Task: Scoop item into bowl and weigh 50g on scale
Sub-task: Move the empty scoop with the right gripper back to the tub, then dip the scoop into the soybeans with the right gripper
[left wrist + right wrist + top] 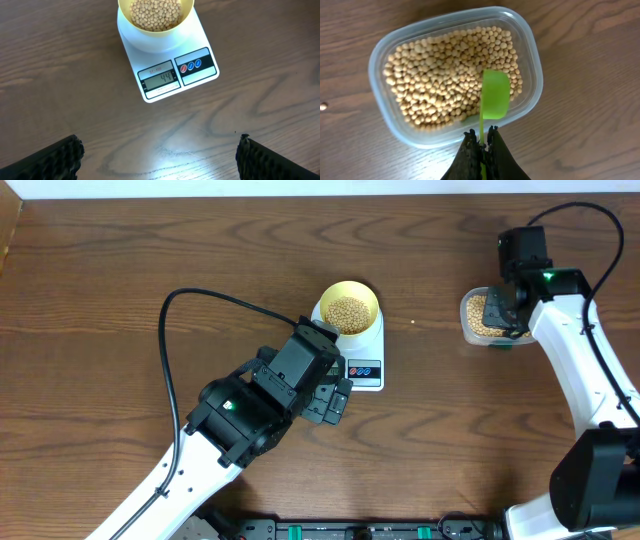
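Observation:
The pale yellow bowl [349, 307] holds beige beans [348, 311] and stands on the white scale [365, 370]. In the left wrist view the bowl [155, 15] sits on the scale [172, 75], whose display reads 44. My left gripper [160, 155] is open and empty, just in front of the scale. My right gripper [481, 137] is shut on the handle of a green scoop [495, 95], whose cup is over the beans [445, 75] in the clear tub [380, 60]. The tub also shows in the overhead view [480, 315].
A single loose bean [323, 106] lies on the wooden table left of the tub; it also shows in the overhead view [413, 323]. A black cable [200, 295] loops over the table by the left arm.

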Controlling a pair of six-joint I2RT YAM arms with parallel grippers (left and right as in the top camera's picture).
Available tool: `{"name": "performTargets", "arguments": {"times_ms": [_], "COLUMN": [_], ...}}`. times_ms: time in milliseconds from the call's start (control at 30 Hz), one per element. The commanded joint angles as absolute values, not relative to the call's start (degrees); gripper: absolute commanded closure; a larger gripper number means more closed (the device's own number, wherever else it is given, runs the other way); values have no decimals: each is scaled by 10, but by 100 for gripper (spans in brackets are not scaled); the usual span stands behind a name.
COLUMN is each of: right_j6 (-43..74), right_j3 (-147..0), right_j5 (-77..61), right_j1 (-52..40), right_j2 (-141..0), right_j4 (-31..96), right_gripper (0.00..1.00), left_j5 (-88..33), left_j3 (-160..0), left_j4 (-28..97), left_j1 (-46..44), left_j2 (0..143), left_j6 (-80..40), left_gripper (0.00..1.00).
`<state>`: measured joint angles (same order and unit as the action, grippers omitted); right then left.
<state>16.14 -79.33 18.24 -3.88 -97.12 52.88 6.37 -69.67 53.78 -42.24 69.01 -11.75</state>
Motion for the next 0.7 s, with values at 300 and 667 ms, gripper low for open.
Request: {"name": "performTargets", "arguments": {"times_ms": [300,667], "right_j6": [162,163], "right_j3": [-735,-712], "right_j5": [200,107], "right_j1": [-36,-36], "right_j2": [-977,-985], "right_j4": [450,420], "right_gripper": [99,99], "left_j5": [69,69], "left_j3": [-703,-703], "left_j4": [540,540], "left_j1": [-421,-421], "left_j2": [691,691], "left_j6": [-110,-110], "left_gripper": [0,0]}}
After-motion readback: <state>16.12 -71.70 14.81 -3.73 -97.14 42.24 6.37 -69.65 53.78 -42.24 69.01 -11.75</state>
